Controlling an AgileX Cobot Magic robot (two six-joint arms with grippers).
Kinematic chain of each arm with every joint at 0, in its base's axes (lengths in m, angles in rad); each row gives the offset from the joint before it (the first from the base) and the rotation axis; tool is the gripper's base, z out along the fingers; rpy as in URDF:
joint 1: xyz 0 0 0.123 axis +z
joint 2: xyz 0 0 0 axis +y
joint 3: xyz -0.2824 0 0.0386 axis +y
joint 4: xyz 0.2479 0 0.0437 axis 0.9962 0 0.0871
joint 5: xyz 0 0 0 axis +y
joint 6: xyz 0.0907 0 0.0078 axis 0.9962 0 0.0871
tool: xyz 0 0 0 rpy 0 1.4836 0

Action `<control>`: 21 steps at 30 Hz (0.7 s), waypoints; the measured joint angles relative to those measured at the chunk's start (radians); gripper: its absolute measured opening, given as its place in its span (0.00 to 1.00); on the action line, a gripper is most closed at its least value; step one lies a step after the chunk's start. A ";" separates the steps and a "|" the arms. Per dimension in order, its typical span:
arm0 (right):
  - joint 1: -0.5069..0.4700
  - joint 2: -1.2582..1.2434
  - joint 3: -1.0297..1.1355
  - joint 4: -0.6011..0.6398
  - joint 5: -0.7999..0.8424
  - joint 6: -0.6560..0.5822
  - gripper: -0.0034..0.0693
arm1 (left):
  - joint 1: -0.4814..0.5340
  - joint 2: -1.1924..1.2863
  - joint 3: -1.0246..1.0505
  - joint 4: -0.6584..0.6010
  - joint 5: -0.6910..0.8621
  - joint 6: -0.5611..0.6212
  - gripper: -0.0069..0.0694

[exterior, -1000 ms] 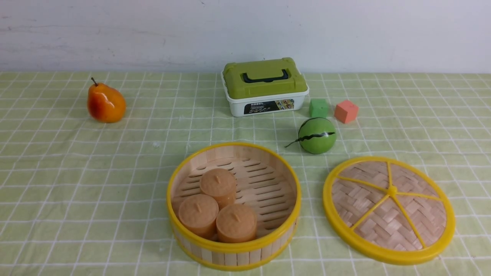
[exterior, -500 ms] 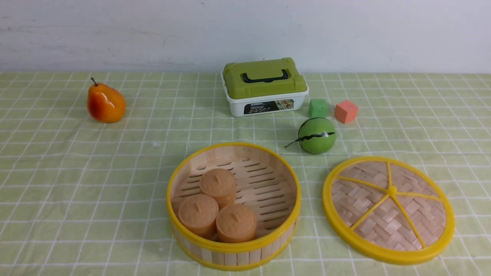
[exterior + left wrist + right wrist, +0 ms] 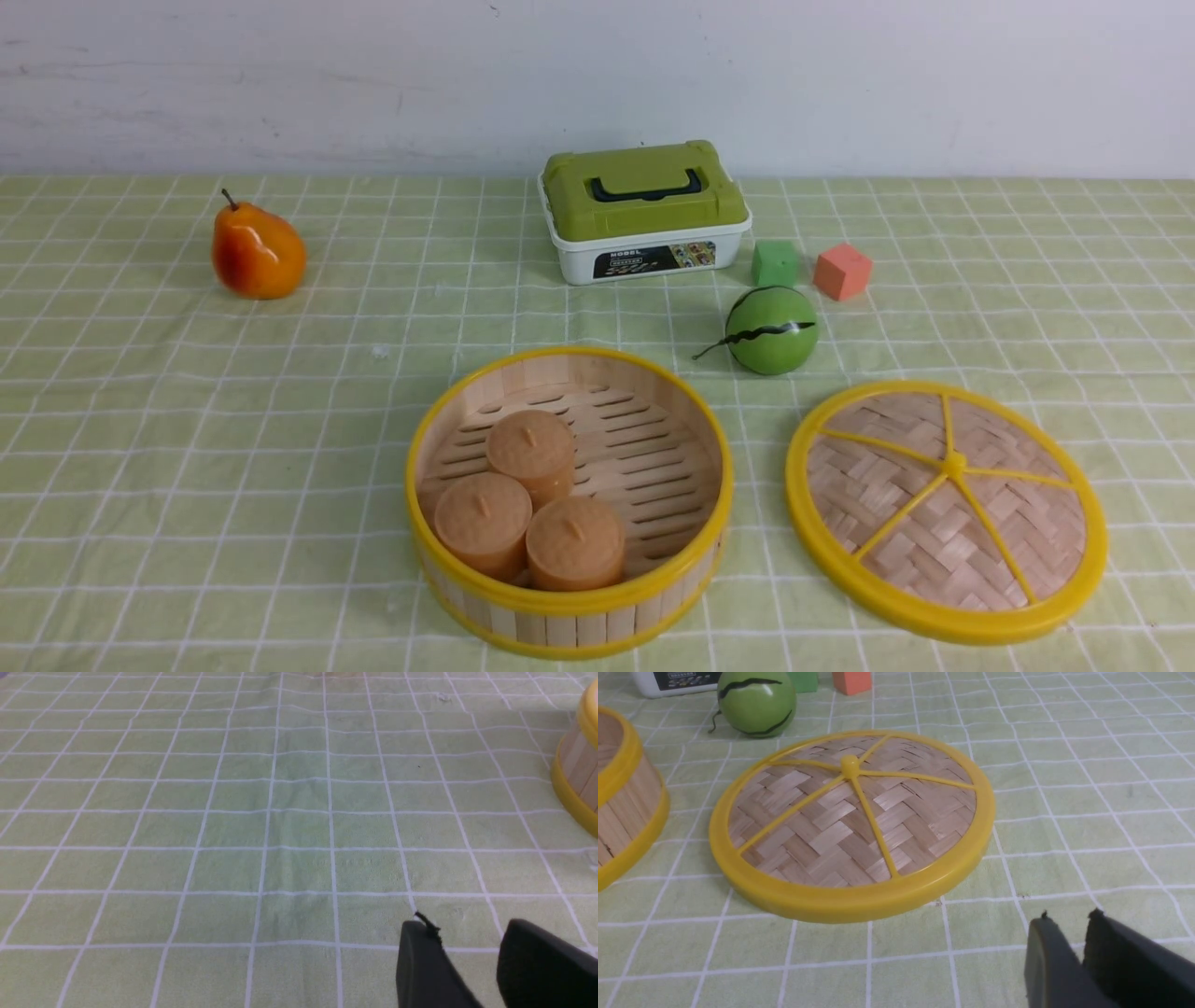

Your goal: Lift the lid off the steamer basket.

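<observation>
Lying flat on the tablecloth (image 3: 187, 420) beside the uncovered steamer basket (image 3: 569, 611), the lid (image 3: 946, 509) shares the front view with a box (image 3: 644, 213) labelled "MODEL", while wrist views show the left gripper (image 3: 472, 942) slightly parted and empty, the right gripper (image 3: 1069, 926) nearly closed, empty.

Left gripper (image 3: 467, 933) low over the cloth, dark fingers slightly apart with nothing between them, right gripper (image 3: 1069, 926) likewise low, fingers nearly together and empty, neither arm visible in the front view
</observation>
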 joint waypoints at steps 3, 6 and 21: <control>0.000 0.000 0.000 0.000 0.000 0.000 0.19 | 0.000 0.000 0.000 0.000 0.000 0.000 0.40; 0.000 0.000 0.000 0.000 0.000 0.000 0.20 | 0.000 0.000 0.000 0.000 0.000 0.000 0.40; 0.000 0.000 0.000 0.000 0.000 0.000 0.22 | 0.000 0.000 0.000 0.000 0.000 0.000 0.40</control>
